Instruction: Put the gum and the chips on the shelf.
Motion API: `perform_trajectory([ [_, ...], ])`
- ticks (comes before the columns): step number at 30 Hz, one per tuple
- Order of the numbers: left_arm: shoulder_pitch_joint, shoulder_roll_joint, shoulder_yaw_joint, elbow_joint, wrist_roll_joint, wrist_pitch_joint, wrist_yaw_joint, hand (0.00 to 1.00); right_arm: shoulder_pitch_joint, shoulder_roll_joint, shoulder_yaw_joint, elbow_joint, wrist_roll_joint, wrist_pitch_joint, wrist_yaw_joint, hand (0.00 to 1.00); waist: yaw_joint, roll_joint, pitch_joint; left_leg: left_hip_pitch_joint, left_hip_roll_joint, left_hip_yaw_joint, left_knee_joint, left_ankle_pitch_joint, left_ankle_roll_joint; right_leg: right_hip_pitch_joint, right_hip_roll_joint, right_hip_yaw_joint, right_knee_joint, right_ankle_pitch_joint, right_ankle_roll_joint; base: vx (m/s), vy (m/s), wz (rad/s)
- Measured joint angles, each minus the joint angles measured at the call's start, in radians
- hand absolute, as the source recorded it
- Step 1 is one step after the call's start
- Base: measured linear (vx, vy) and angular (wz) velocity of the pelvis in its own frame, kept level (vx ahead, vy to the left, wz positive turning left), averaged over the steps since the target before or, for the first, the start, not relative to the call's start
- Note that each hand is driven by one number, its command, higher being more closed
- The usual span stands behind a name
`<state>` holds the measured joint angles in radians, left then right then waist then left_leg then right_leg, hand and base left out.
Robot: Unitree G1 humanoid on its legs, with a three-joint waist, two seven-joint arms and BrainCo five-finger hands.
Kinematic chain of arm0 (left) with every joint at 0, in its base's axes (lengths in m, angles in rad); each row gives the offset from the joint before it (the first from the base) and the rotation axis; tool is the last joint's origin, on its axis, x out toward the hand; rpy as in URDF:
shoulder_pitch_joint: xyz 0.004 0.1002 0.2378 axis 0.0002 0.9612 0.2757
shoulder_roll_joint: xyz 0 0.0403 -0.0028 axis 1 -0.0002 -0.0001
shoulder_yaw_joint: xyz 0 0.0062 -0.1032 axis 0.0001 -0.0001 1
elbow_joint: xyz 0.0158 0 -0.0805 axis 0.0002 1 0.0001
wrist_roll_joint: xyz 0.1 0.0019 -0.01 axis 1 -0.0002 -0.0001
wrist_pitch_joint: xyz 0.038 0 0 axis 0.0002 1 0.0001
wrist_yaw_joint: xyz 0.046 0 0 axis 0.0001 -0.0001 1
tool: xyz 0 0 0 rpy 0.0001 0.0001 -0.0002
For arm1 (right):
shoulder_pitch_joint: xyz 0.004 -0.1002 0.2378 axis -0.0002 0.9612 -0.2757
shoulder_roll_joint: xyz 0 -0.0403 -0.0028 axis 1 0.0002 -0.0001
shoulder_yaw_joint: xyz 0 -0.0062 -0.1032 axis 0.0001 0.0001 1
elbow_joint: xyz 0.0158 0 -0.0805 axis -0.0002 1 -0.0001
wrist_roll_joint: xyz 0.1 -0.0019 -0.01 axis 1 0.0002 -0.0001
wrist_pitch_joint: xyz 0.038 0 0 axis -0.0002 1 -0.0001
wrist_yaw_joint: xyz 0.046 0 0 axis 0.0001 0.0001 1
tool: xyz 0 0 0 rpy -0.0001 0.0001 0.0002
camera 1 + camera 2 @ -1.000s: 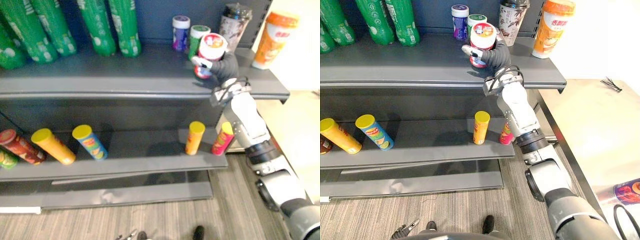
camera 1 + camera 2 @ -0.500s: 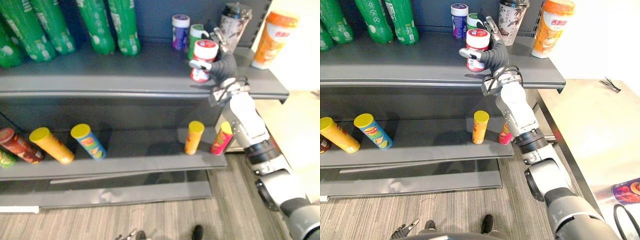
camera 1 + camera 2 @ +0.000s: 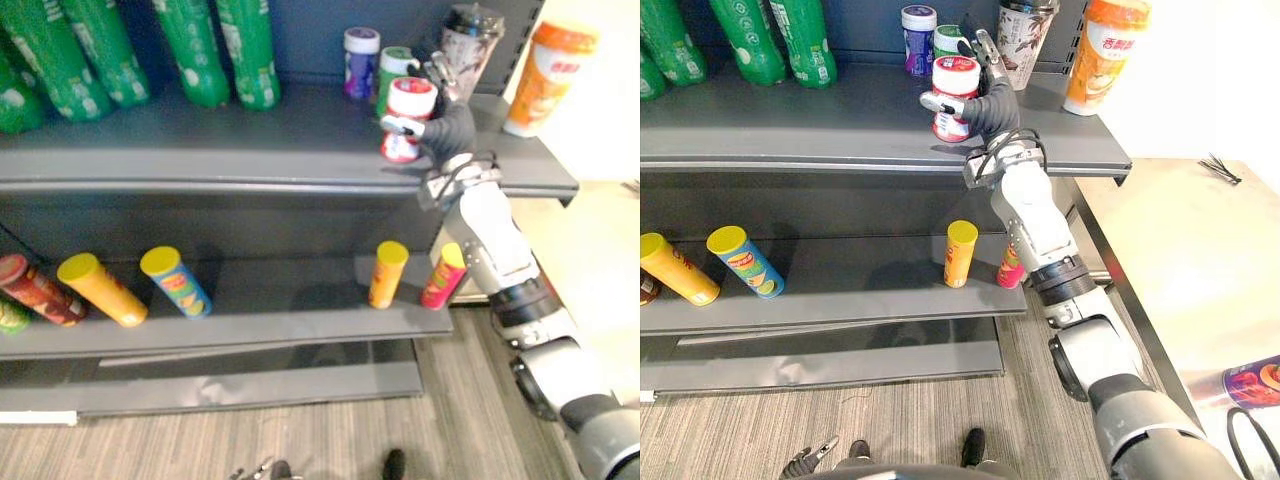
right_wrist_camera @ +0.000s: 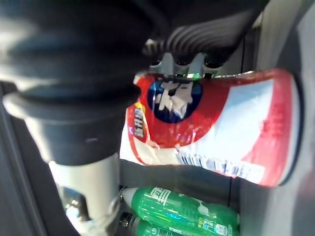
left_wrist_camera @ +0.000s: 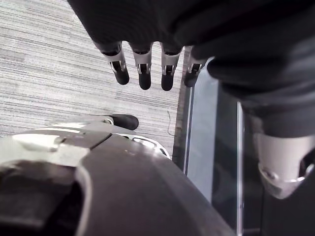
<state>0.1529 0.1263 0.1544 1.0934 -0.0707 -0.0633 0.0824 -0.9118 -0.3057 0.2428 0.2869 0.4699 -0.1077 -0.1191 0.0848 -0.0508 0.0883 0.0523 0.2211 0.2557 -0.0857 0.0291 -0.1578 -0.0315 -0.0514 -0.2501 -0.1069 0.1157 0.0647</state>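
Right eye view: the gum jar (image 3: 953, 98) stands upright on the top shelf (image 3: 820, 125), just before a purple jar (image 3: 919, 27) and a green jar (image 3: 947, 40), probably so that like goods sit together. The right hand (image 3: 992, 105) flanks it, fingers (image 3: 985, 48) straightened behind the lid and thumb (image 3: 936, 102) across the front, which I judge a loosened hold. The left hand (image 5: 142, 69) hangs above the floor (image 5: 49, 59), fingers relaxed.

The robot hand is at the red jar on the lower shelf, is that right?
No. The red jar at the right robot hand stands on the top shelf, not the lower one; the left eye view shows it.
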Motion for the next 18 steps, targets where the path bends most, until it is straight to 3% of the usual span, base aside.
perform_trajectory([
  [5, 0.000, 0.000, 0.001, 0.000, 0.005, 0.000, 0.000, 0.00, -0.008, -0.004, -0.046, -0.045, -0.001, 0.000, -0.008, 0.00, -0.003, 0.001, 0.002, 0.003, 0.000, 0.005, 0.000, 0.002, -0.001, 0.000, 0.001, 0.006, 0.000, 0.001, 0.000, 0.00, 0.000, -0.03],
  [8, -0.001, -0.001, 0.000, -0.005, 0.006, 0.000, 0.001, 0.00, -0.085, -0.051, -0.108, -0.073, -0.001, -0.008, -0.018, 0.00, 0.000, 0.002, 0.003, 0.004, 0.000, 0.006, 0.000, 0.004, -0.005, 0.000, 0.001, 0.007, 0.000, 0.001, -0.001, 0.00, 0.000, 0.00],
  [13, 0.001, -0.001, -0.001, -0.008, 0.008, 0.000, 0.001, 0.00, -0.117, -0.095, -0.169, -0.166, 0.000, -0.070, -0.046, 0.00, -0.005, 0.002, 0.003, 0.021, -0.003, 0.027, 0.000, 0.001, -0.005, 0.003, 0.001, 0.026, 0.000, 0.001, -0.001, 0.02, 0.008, -0.10],
  [18, -0.001, -0.001, -0.001, -0.008, 0.015, 0.001, 0.002, 0.00, -0.042, -0.107, -0.233, -0.247, 0.008, -0.080, -0.050, 0.00, -0.008, 0.002, 0.003, 0.026, -0.006, 0.037, 0.000, -0.003, -0.002, 0.003, 0.000, 0.036, 0.000, 0.001, -0.001, 0.02, 0.011, -0.05],
])
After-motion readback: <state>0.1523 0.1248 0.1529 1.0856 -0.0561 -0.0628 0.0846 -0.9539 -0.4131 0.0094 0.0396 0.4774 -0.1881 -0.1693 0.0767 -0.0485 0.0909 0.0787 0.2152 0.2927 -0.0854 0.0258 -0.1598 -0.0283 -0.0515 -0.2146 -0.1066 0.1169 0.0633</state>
